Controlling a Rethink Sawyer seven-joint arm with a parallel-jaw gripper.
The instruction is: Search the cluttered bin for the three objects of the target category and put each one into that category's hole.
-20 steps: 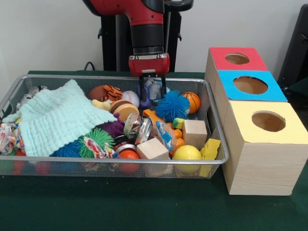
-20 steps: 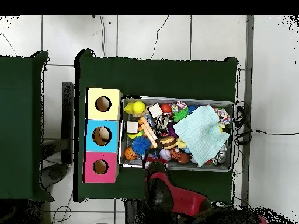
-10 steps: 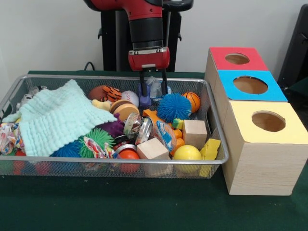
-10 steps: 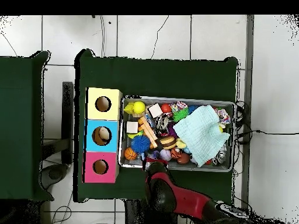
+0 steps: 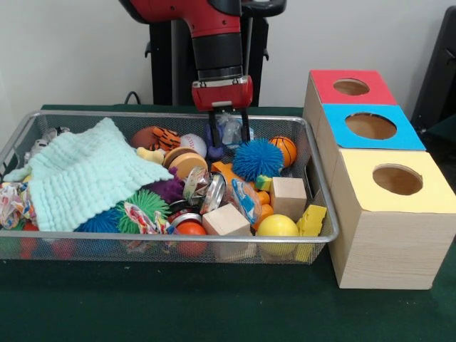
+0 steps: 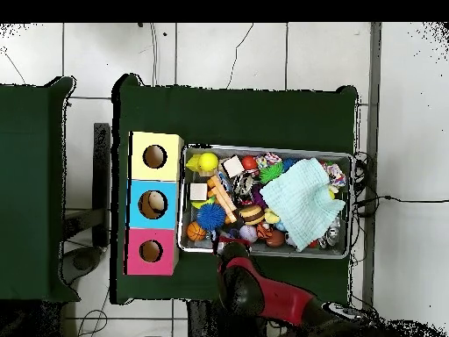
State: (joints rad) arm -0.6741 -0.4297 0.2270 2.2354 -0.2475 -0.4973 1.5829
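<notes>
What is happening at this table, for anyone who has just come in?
A red and black robot arm reaches down over the far side of a wire bin crammed with toys. Its gripper hangs just above the clutter, near a white baseball and a blue spiky ball; whether it holds anything is unclear. A mint green cloth covers part of the pile. Beside the bin stands a wooden box with a red, a blue and a yellow hole.

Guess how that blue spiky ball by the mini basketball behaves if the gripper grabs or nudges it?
The blue spiky ball looks soft-bristled, so probably light and squashy. Round, so it may roll, though the mini basketball and neighbouring clutter likely hem it in.
</notes>
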